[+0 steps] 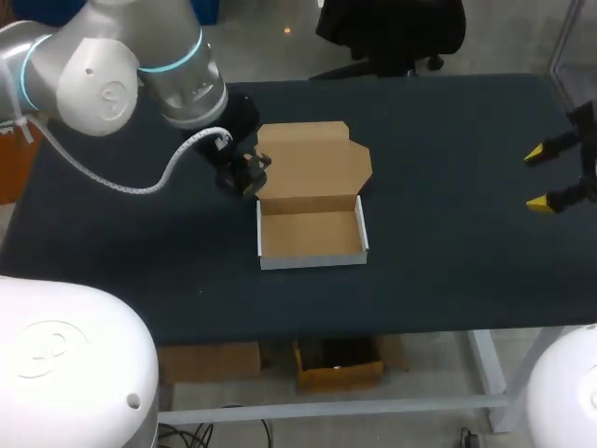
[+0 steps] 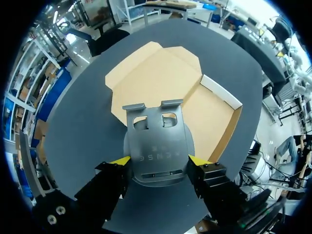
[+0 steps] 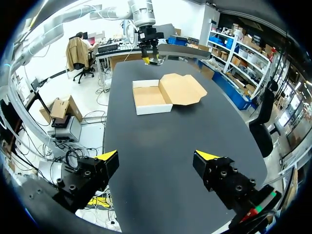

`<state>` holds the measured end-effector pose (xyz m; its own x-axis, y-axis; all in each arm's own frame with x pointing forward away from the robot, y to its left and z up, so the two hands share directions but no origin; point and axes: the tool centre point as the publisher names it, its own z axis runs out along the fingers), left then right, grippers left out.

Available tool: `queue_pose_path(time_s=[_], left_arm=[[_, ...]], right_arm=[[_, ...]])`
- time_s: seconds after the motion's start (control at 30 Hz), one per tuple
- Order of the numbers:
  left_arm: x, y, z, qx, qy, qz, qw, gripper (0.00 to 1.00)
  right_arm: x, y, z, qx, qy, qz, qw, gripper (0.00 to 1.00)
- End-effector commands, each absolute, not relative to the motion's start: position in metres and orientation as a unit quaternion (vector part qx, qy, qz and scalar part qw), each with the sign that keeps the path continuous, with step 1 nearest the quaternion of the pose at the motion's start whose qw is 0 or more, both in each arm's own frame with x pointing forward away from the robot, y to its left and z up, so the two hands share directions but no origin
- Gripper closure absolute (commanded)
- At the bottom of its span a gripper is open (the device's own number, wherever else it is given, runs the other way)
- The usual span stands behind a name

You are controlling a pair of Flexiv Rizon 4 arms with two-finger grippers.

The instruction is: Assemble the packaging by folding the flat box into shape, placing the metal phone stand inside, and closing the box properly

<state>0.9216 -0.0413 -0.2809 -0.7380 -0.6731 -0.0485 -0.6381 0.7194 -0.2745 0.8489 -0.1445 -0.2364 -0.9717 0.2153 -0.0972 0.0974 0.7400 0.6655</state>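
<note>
dark table [image 1: 448, 140] with the left arm [image 1: 112, 75] reaching past its rear-left part. the box [image 1: 312, 259] is already folded, sitting mid-table as an open empty tray, and its lid [image 1: 312, 163] lies flat behind it. the metal phone stand [image 2: 158, 141] is off the table in the left gripper [image 2: 159, 161], pinched by its base from both sides, with its hooked end pointing ahead over the lid. key relation: the stand hangs just outside the tray's rear-left corner, so the tray lies to the robot's right and toward the table's near edge. looks like a short carry, then lower. the left arm is far nearer. the right gripper [image 1: 544, 177] is spread, holds nothing, and sits well apart at the right edge.
</note>
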Motion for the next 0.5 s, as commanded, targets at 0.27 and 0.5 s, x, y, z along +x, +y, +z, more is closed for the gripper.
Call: queue_pose_path(time_s=[0.27, 0.5], left_arm=[[0.901, -0.067, -0.288, -0.371, 0.917, -0.115, 0.087, 1.0], [0.888, -0.087, -0.296, -0.36, 0.921, -0.123, 0.08, 1.0]], right_arm=[[0.848, -0.145, -0.237, 0.083, 0.928, 0.353, 0.084, 0.0], [0.848, -0.145, -0.237, 0.083, 0.928, 0.353, 0.084, 0.0]])
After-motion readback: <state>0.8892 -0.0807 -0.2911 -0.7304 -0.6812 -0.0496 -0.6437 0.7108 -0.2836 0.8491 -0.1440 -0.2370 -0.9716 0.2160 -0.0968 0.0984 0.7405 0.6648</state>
